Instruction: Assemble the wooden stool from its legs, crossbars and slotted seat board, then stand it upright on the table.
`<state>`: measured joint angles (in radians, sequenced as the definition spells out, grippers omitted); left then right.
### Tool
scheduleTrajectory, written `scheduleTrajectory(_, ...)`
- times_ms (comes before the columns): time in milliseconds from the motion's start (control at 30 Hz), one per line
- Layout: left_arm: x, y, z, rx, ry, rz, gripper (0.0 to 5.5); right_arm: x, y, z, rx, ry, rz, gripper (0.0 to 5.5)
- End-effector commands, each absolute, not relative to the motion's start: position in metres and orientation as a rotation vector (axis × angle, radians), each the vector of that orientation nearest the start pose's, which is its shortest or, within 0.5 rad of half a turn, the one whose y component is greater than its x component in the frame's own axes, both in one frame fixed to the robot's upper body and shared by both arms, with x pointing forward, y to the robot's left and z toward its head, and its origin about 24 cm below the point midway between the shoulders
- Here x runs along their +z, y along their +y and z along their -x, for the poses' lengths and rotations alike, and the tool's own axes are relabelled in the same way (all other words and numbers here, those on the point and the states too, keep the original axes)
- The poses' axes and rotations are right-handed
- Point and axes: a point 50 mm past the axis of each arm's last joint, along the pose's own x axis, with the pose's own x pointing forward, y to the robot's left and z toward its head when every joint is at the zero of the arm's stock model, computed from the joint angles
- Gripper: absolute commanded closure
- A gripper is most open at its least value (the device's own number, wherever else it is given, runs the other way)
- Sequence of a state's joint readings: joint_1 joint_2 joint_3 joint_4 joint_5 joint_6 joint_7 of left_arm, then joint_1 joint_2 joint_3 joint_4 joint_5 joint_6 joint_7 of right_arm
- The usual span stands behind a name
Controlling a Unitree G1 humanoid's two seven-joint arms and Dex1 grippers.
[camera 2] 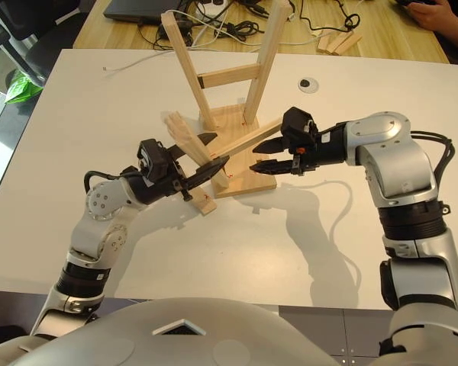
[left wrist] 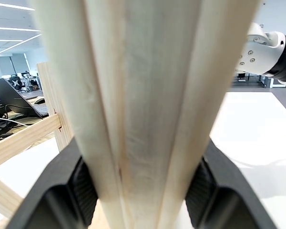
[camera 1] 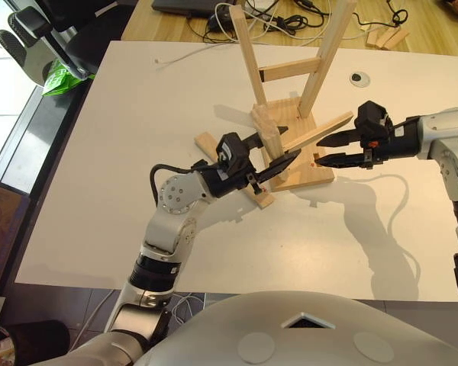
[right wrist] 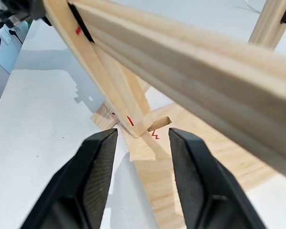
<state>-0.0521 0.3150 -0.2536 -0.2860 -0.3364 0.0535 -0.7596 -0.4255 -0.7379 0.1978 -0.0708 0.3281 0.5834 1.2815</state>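
Observation:
The slotted seat board (camera 1: 309,175) lies flat on the white table. Two legs (camera 1: 248,53) joined by a crossbar (camera 1: 290,70) stand up from its far side. My left gripper (camera 1: 281,149) is shut on another wooden leg (left wrist: 143,95) at the board's near left corner, and that leg's lower end sits by a slot (right wrist: 162,121) marked in red. A further slanted crossbar (camera 1: 317,131) runs from that leg toward my right gripper (camera 1: 322,151). The right gripper hovers open just over the board's right part, its fingers (right wrist: 97,176) empty.
A loose wooden bar (camera 1: 214,152) lies on the table under my left gripper. A round black grommet (camera 1: 359,77) sits at the far right. Behind the table, a wooden desk holds a laptop (camera 1: 187,6), cables (camera 1: 275,15) and spare wood pieces (camera 1: 385,36).

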Motion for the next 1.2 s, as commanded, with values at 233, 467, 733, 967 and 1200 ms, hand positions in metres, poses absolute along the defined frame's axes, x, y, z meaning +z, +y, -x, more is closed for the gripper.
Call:
scheduleTrajectory(233,0.108,0.122,-0.248,-0.968,-0.196,-0.093,3.44,0.126,-0.182,-0.265,1.318,0.485,0.297,3.53)
scheduleTrajectory(467,0.122,0.115,-0.246,-0.933,-0.258,-0.010,3.44,0.127,-0.182,-0.268,1.340,0.503,0.322,3.53)
scheduleTrajectory(733,0.117,0.107,-0.235,-0.888,-0.259,0.058,3.44,0.130,-0.182,-0.277,1.418,0.543,0.407,3.53)
scheduleTrajectory(967,0.124,0.104,-0.230,-0.866,-0.273,0.215,3.44,0.135,-0.181,-0.280,1.434,0.540,0.410,3.53)
scheduleTrajectory(1200,0.127,0.105,-0.237,-0.908,-0.245,0.226,3.44,0.124,-0.172,-0.306,1.201,0.492,0.513,3.53)
